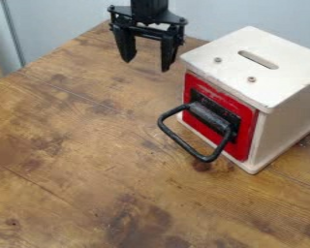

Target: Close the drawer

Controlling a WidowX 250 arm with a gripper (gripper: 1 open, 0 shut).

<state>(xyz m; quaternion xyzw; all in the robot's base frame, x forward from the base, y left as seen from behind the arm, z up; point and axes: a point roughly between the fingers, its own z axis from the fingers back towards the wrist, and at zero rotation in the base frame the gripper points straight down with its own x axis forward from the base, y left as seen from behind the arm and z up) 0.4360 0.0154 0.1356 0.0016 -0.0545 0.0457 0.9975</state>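
I see the little red drawer (223,118) sitting pushed into its box, its big black loop handle (190,139) sticking out from the front.

No readable text, label, brand, number or sign was found anywhere in the frame. On the red front of the drawer (227,118), at the right of centre, only a faint pale mark was seen near its upper edge, too small and blurred to be read as writing. The top of the cream box (255,61), at the upper right, was marked only by a slot and small dark dots, not by characters. Nothing was printed on the wooden table (80,145).
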